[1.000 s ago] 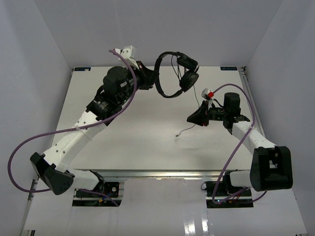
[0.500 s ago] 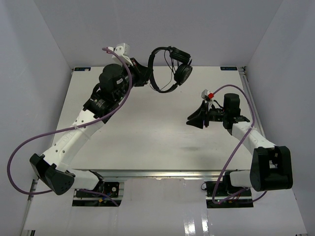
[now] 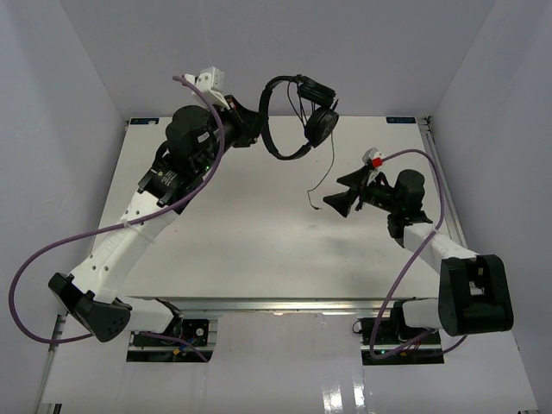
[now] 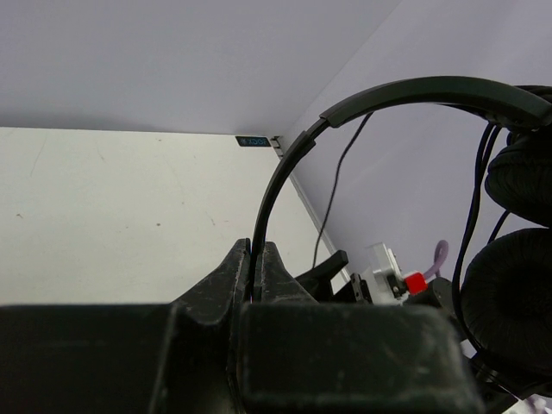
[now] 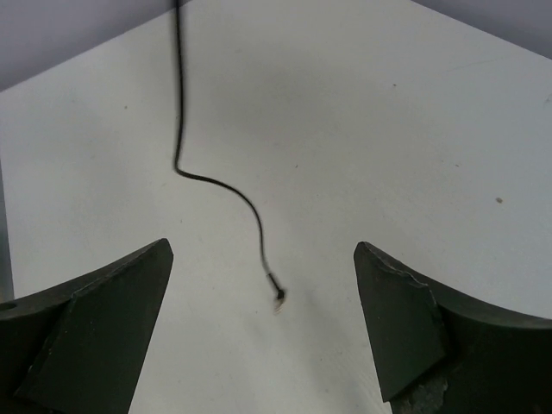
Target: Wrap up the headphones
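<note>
left gripper (image 4: 256,259): clamped shut on the headband, holding the headphones (image 3: 323,125) up over the table's (image 3: 216,233) far edge so the cable (image 3: 321,177) hangs free
cable: loose end dangles down near the table
right gripper (image 5: 263,250): jaws wide, holding nothing, loose end right in front of it; lined up to grab it, I'd guess

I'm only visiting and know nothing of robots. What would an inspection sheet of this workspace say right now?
Surface: white table, a few small specks.
Job's things: black headphones lifted over the far side, headband pinched in the left gripper.
Clutter: nothing seen.
Grippers: left shut on the headphones; right gripper open, holding nothing.
Cables: thin headphone cord hangs loose, its free end near the right gripper; purple robot cables loop beside the arms.
Surroundings: plain white walls.
</note>
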